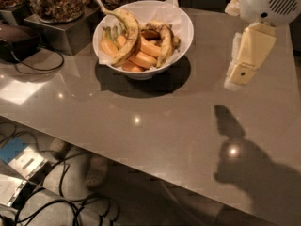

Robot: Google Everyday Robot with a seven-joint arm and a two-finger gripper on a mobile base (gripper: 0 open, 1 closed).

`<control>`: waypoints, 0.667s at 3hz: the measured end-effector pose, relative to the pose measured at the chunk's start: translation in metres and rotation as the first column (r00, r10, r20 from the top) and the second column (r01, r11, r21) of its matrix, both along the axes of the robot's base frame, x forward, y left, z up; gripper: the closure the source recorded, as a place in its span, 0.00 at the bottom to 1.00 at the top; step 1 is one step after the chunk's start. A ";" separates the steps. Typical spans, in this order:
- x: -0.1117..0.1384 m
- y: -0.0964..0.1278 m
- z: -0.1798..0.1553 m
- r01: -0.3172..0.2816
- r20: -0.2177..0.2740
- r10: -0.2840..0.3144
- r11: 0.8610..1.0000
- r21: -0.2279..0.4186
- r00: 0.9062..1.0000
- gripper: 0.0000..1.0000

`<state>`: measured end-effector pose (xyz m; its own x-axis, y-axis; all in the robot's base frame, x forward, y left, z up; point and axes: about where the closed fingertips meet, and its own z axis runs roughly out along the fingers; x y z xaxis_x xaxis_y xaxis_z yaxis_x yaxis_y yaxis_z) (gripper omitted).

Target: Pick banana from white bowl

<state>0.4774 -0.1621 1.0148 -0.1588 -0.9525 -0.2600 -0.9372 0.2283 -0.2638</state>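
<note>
In the camera view the banana lies in the right half of the bowl. Best to come down over the rim and straddle its curve, clear of its neighbours. The gripper hangs right of the bowl, holding nothing. I cannot tell how far open it is.

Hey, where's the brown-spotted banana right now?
The banana lies in the right half of the white bowl, at the top middle of the camera view, beside smooth orange-yellow bananas. The claw hangs off to the bowl's right, not touching it.
</note>
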 end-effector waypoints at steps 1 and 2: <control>0.025 0.017 0.000 0.030 -0.049 -0.028 0.999 0.032 0.998 0.00; 0.062 0.047 -0.003 0.051 -0.083 -0.049 0.998 0.024 0.995 0.00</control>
<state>0.5397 -0.1148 1.0115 -0.2279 -0.9360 -0.2682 -0.9427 0.2810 -0.1798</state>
